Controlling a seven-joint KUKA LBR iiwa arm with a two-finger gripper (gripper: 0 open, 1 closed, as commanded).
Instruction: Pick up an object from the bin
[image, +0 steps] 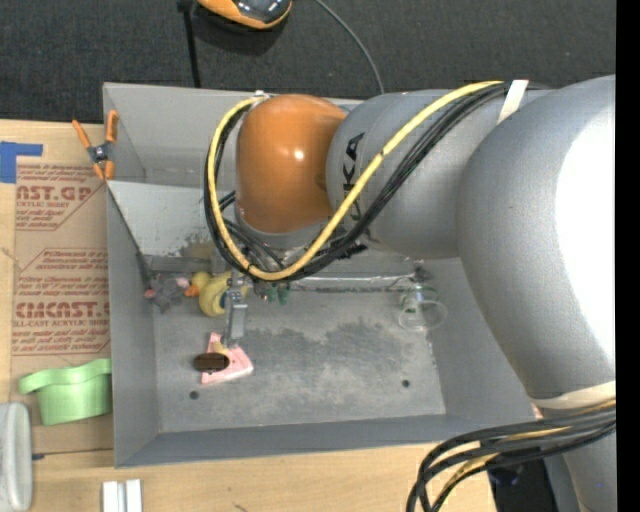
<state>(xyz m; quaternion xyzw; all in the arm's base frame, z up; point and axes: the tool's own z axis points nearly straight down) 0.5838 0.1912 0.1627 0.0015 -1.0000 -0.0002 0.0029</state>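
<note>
Camera view has the gripper (237, 335) low in the left part of the grey bin (330, 385), with its tip just above a small pink flat piece (234, 368) that lies on the bin floor. I cannot tell if the gripper is open or closed, because its lower end appears as one thin grey bar. I also see no thing gripped in it. It is very near to the pink piece, but I cannot confirm contact.

The contents of the bin, from left to right:
- A small grey toy with pinkish parts lies up and to the left of the pink piece.
- A yellow rounded toy (212, 292) sits above the pink piece, a little to its left.
- A dark brown oval thing (210, 360) touches the left edge of the pink piece.
- A clear glass-like thing (420, 308) lies to the right of the pink piece, well apart from it.
</note>
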